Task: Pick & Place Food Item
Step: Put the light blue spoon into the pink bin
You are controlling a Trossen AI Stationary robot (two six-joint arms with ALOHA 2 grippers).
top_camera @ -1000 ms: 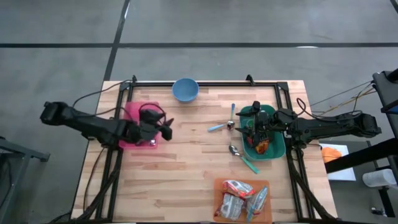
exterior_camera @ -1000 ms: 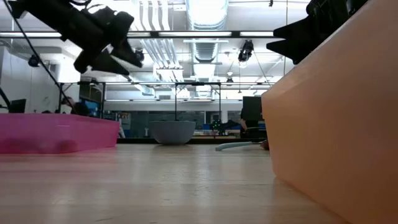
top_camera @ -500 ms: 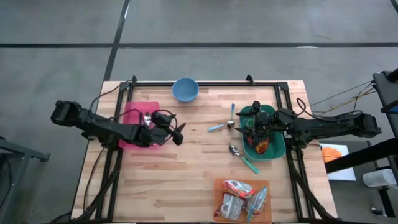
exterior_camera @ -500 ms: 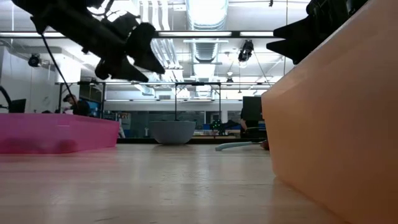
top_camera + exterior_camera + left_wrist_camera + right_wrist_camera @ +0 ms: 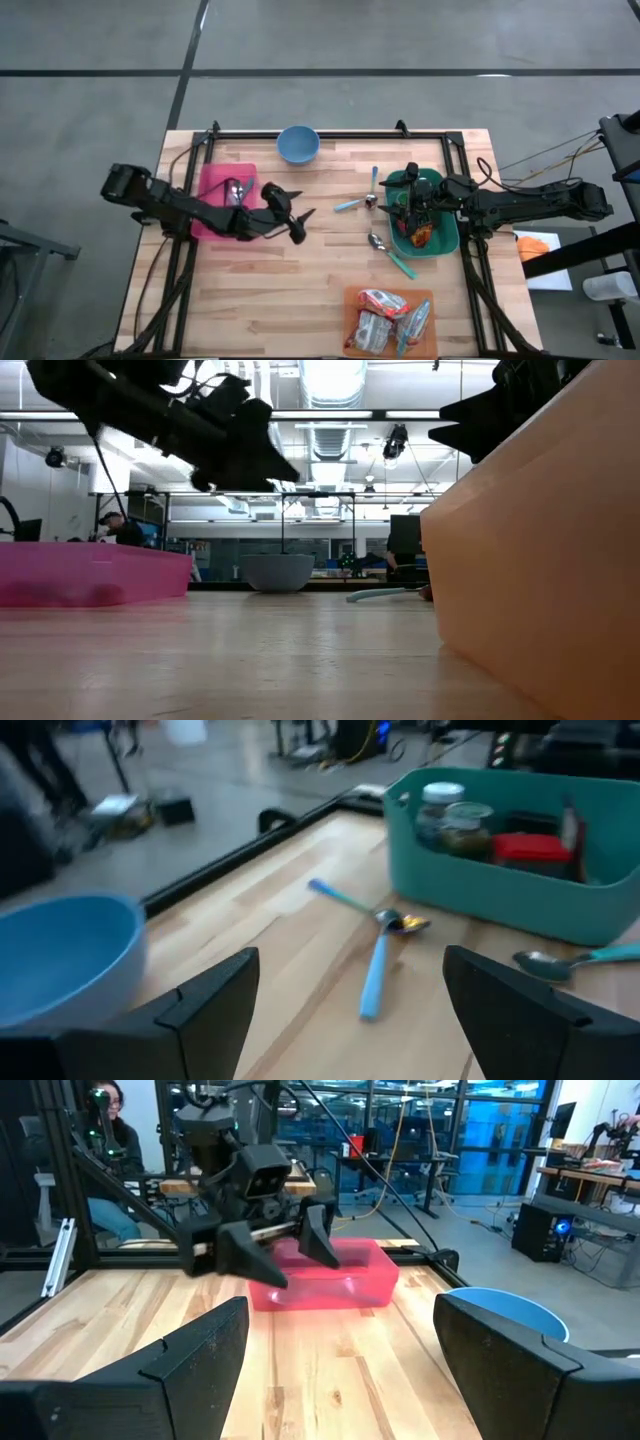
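My left gripper (image 5: pixel 302 225) hangs open above the bare wood just right of the pink bin (image 5: pixel 215 190), with nothing between its fingers. It faces the teal bin (image 5: pixel 520 860), which holds jars and a red food item (image 5: pixel 530 847). My right gripper (image 5: pixel 400 208) waits open over the teal bin (image 5: pixel 440 245), its fingers empty in the right wrist view (image 5: pixel 340 1370). A small item (image 5: pixel 236 190) lies in the pink bin. Several food packets (image 5: pixel 385 318) lie in the orange tray (image 5: pixel 350 300) at the near edge.
A blue bowl (image 5: pixel 298 144) stands at the far edge. Two blue-handled utensils and a green-handled spoon lie on the wood left of the teal bin. Black frame rails (image 5: pixel 330 134) run along the far edge and both sides. People sit in the room beyond (image 5: pixel 105 1120).
My left gripper has moved from above the pink bin toward the table's right edge, out over the bare wood. It has sunk a little and rolled at the wrist. My right arm has kept still.
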